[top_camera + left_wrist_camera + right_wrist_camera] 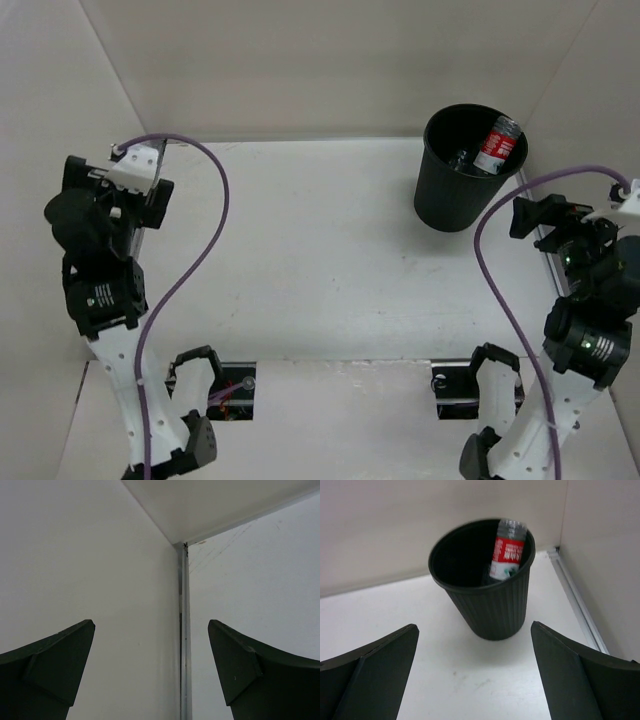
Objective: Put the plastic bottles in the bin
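Leaning inside the round black plastic bin (455, 205), a clear plastic bottle with a red label (495, 148) pokes above the rim, with a second clear bottle (460, 158) lower beside it. The bin stands in the far right corner of the white tabletop (320, 250). The right pincer (474, 630) is spread and empty, facing the bin; the left pincer (150, 625) is spread and empty, facing a wall corner (183, 580).

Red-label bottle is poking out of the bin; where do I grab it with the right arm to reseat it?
Grip the clear top end of the red-label bottle, the part above the rim of the bin, coming down from above. It leans on the wall with its label inside, so a side approach meets the bin.
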### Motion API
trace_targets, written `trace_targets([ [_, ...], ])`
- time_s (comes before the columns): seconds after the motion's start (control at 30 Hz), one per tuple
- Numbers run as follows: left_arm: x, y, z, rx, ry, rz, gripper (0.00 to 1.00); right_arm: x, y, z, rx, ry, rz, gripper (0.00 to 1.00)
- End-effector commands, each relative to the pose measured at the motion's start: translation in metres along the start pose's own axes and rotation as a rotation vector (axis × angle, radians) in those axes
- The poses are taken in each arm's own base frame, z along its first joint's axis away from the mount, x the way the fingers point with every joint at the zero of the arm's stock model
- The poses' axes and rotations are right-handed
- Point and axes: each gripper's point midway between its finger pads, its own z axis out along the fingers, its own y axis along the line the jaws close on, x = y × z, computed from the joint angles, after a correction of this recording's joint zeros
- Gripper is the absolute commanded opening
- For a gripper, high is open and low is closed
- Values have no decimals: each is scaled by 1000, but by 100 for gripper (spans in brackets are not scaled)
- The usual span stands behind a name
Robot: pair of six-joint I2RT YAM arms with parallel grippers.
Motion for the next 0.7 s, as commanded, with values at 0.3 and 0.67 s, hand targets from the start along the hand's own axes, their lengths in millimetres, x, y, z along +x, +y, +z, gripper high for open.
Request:
trace_targets([
  [0.3,3,2,-44,-87,-70,-284,100,21,18,17,-173,-49,275,100],
  [0.67,4,-6,-41,-53,-92,-374,100,38,53,6,-412,11,297,100],
])
